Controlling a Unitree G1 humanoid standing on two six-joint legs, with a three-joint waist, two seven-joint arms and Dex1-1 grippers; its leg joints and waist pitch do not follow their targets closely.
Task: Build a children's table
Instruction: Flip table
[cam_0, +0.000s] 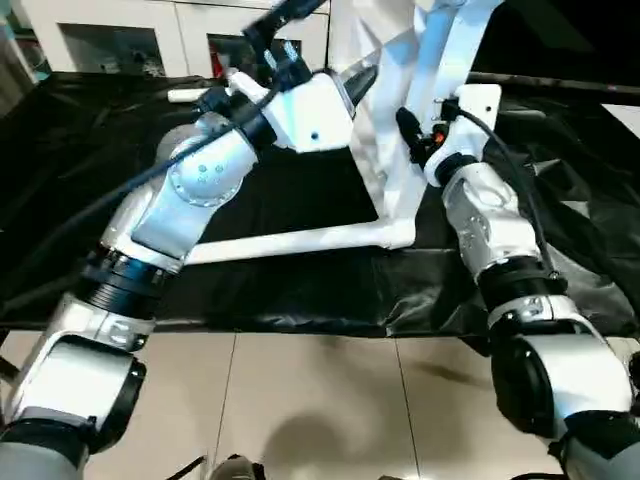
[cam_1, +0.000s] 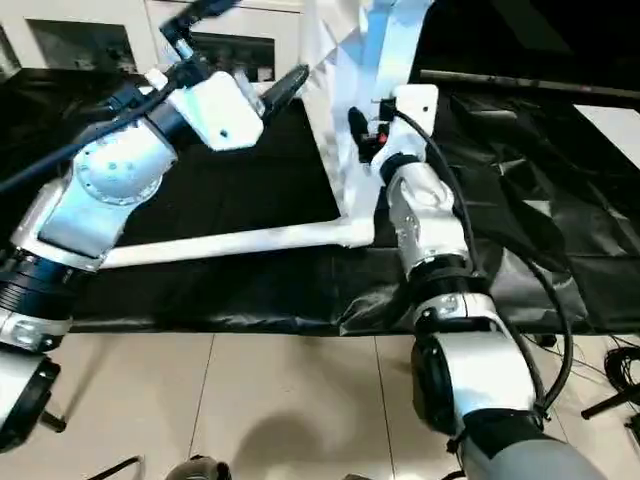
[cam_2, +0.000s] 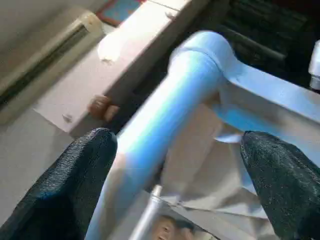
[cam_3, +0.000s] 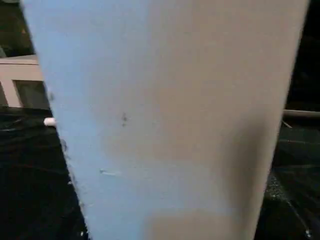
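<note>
Left gripper: fingers spread wide, a white leg running between them, neither pad on it. Right gripper: raised against the upright tabletop; cannot tell whether it clamps. Tabletop tilted up on edge on the black sheet, one fitted leg lying level along the front.

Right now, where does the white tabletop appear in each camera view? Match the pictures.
Left eye view: the tabletop stands on edge, centre, upper half.
Right eye view: the same, centre, upper half.
Left wrist view: its rim runs from a corner socket.
Right wrist view: a broad white surface close up, probably it.
Shared landmark: the black sheet beneath.
</note>
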